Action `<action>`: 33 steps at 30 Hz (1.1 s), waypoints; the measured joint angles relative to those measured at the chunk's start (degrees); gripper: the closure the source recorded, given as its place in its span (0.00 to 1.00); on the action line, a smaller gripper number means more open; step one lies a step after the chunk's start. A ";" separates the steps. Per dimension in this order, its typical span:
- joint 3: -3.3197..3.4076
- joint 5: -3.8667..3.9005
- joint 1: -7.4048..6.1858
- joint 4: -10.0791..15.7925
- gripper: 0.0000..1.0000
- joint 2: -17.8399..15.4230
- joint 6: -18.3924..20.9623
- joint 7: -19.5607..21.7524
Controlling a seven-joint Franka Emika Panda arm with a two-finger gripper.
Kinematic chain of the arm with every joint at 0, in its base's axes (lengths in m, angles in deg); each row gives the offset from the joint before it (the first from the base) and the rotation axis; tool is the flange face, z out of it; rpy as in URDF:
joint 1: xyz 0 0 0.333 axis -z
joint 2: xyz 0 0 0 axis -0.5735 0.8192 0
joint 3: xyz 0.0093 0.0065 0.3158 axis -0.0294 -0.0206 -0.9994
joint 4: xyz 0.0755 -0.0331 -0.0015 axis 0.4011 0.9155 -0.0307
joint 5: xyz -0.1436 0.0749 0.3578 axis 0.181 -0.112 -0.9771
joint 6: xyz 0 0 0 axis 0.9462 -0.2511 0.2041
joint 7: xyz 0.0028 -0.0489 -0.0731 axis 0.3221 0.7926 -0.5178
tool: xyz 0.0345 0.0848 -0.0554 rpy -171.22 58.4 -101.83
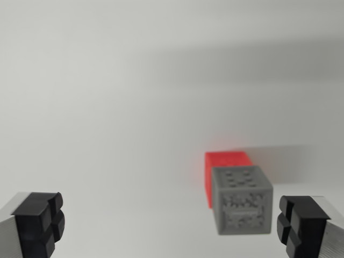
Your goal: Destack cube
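Observation:
A grey cube (241, 200) with a patterned face and dots on top shows right of centre in the wrist view. A red cube (223, 164) lies under or behind it, mostly covered by the grey one; which of the two I cannot tell from this angle. My gripper (169, 226) is open, its black fingertips at the bottom left (40, 223) and bottom right (301, 223) corners. The grey cube lies between them, close to the right fingertip, with a narrow gap. Nothing is held.
A plain white surface (107, 107) fills the view. A soft shadow band crosses the upper right, and the cubes cast a shadow to their right.

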 joint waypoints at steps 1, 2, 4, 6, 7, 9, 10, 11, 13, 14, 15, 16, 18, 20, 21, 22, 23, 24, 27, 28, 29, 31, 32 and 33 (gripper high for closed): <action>0.13 0.04 0.11 0.62 0.00 -0.21 -0.40 -0.32; 0.29 0.08 0.21 1.28 0.00 -0.45 -0.81 -0.67; 0.61 0.20 0.49 2.70 0.00 -0.99 -1.67 -1.42; 0.86 0.28 0.71 3.72 0.00 -1.36 -2.36 -2.03; 1.01 0.34 0.87 4.37 0.00 -1.57 -2.80 -2.37; 1.31 0.43 1.18 5.61 0.00 -1.95 -3.62 -3.13; 1.46 0.47 1.34 6.21 0.00 -2.15 -4.07 -3.49; 1.62 0.52 1.48 6.84 0.00 -2.33 -4.50 -3.88; 1.91 0.62 1.70 7.84 0.00 -2.64 -5.22 -4.52; 2.07 0.69 1.84 8.46 0.00 -2.81 -5.62 -4.90; 2.26 0.75 2.00 9.10 0.00 -2.99 -6.10 -5.33; 2.44 0.80 2.17 9.72 0.00 -3.15 -6.57 -5.70; 2.73 0.90 2.43 10.67 0.00 -3.40 -7.28 -6.40; 3.10 1.05 2.81 11.90 0.00 -3.72 -8.16 -7.22; 3.31 1.12 2.97 12.47 0.00 -3.87 -8.62 -7.64; 3.51 1.19 3.12 13.03 0.00 -4.00 -9.05 -8.04; 3.62 1.23 3.20 13.32 0.00 -4.06 -9.29 -8.27; 3.81 1.30 3.36 13.86 0.00 -4.17 -9.75 -8.73; 4.47 1.58 3.93 15.63 0.00 -4.46 -11.21 -10.07; 4.69 1.67 4.13 16.20 0.00 -4.53 -11.68 -10.53; 4.80 1.71 4.24 16.47 0.00 -4.57 -11.93 -10.78; 5.28 1.85 4.62 17.55 0.00 -4.70 -12.85 -11.70; 5.50 1.90 4.80 18.05 0.00 -4.75 -13.34 -12.17; 5.71 1.93 4.95 18.48 0.00 -4.77 -13.72 -12.51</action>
